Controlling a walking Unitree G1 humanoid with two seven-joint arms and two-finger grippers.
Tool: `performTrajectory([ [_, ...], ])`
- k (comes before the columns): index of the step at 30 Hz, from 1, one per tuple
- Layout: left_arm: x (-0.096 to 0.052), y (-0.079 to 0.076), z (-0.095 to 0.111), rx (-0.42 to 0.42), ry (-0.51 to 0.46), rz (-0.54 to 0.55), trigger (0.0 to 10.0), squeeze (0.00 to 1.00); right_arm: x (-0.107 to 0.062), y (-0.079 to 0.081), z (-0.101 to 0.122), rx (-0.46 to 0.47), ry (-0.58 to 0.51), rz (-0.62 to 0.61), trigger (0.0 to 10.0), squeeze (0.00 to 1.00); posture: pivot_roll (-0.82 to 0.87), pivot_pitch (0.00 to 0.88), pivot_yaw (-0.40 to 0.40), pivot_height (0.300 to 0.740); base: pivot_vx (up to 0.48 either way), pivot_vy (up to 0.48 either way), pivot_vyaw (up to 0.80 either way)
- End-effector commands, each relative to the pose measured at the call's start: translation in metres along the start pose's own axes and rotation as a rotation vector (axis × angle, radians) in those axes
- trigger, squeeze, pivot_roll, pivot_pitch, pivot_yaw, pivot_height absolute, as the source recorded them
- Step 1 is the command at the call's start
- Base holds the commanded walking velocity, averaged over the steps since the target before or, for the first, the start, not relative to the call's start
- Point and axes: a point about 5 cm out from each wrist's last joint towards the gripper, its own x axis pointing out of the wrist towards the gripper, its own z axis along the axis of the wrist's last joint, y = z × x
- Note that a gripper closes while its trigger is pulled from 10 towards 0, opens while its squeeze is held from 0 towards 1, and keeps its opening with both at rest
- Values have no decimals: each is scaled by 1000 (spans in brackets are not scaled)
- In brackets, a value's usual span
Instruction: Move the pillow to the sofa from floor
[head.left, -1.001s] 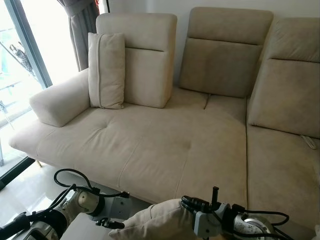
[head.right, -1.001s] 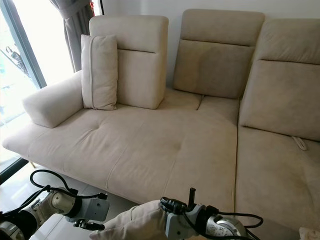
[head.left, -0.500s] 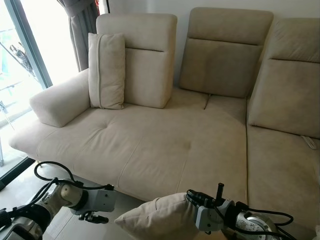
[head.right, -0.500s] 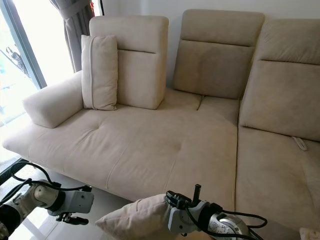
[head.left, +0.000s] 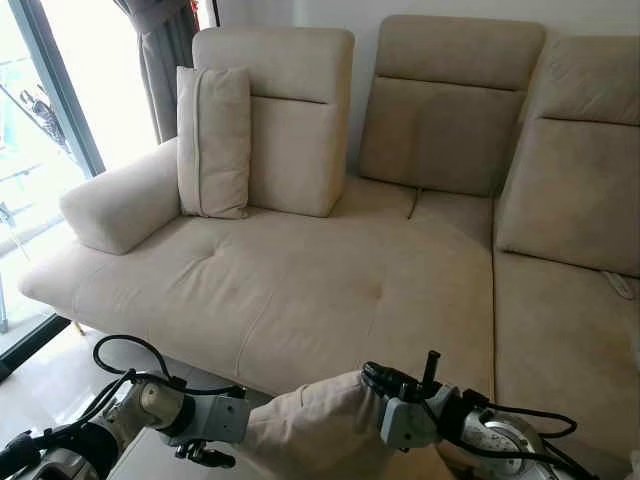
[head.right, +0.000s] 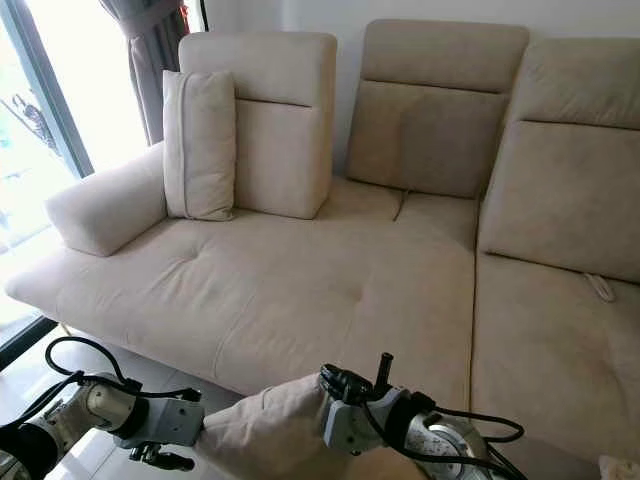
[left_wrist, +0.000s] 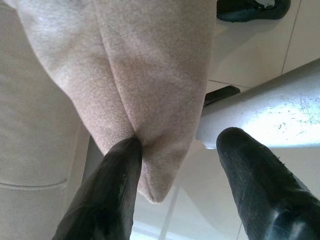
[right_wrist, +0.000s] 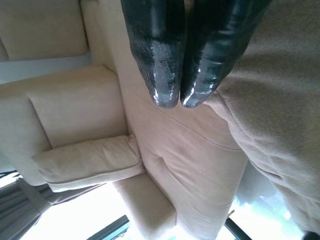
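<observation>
Beige suede-looking fabric covers the big corner sofa (head.left: 330, 290), which takes up most of the head views, with a long seat, three tall back cushions and a rounded armrest on the robot's left by the window (head.left: 40, 120). A matching cushion (head.left: 213, 140) stands upright on the seat, leaning on the leftmost back cushion, just beside the armrest. The pillow (head.left: 315, 435) that's being moved is the same beige and hangs low in front of the sofa's front edge, off the seat, between the two arms. The right gripper (right_wrist: 174, 97) has its fingers pinched together on the pillow's upper right end, tips almost touching. The left gripper (left_wrist: 177, 175) sits at the pillow's lower left corner with its fingers spread apart; one finger (left_wrist: 112, 190) touches the fabric and the other stands clear over the pale tiled floor (left_wrist: 250, 45).
</observation>
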Motion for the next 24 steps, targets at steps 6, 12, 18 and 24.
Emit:
performTrajectory([
  [6, 11, -9, 1, -60, -20, -5, 10000, 0, 7, -26, 19, -30, -77, -135, 0, 0, -12, 5, 54, 600, 0, 0, 0],
  [12, 17, -4, 6, -71, -21, 67, 10000, 0, 9, -26, 26, -19, -104, -145, 0, 0, -9, 4, 52, 600, 0, 0, 0],
  [18, 24, -3, 19, -119, -92, 68, 0, 0, 10, -27, 25, -15, -91, -176, 0, 0, -11, 4, 48, 600, 0, 0, 0],
  [24, 23, -4, 23, -116, -123, 52, 0, 0, 8, -30, 21, -6, -63, -226, 0, 0, -12, 1, 50, 600, 0, 0, 0],
])
